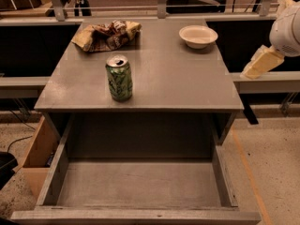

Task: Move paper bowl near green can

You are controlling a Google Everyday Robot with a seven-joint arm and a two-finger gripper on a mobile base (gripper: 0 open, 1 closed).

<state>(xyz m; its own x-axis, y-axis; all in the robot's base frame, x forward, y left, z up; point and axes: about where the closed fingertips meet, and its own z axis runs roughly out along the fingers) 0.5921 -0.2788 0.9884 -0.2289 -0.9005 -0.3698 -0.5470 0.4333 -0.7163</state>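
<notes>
The paper bowl (198,35) is off-white and shallow. It sits upright at the back right of the grey table top (173,78). The green can (119,78) stands upright near the front left of the table top, its silver top opened. The two are well apart. My gripper (257,63) hangs in the air off the table's right edge, to the right of the bowl and a little nearer the camera than it. It touches nothing and holds nothing. The white arm (287,29) rises behind it at the frame's right edge.
A yellow-brown crumpled snack bag (106,35) lies at the table's back left. Below the top, a wide grey drawer (140,184) is pulled open toward the camera. A rail (154,7) runs behind the table. A wooden box (40,153) stands at the lower left.
</notes>
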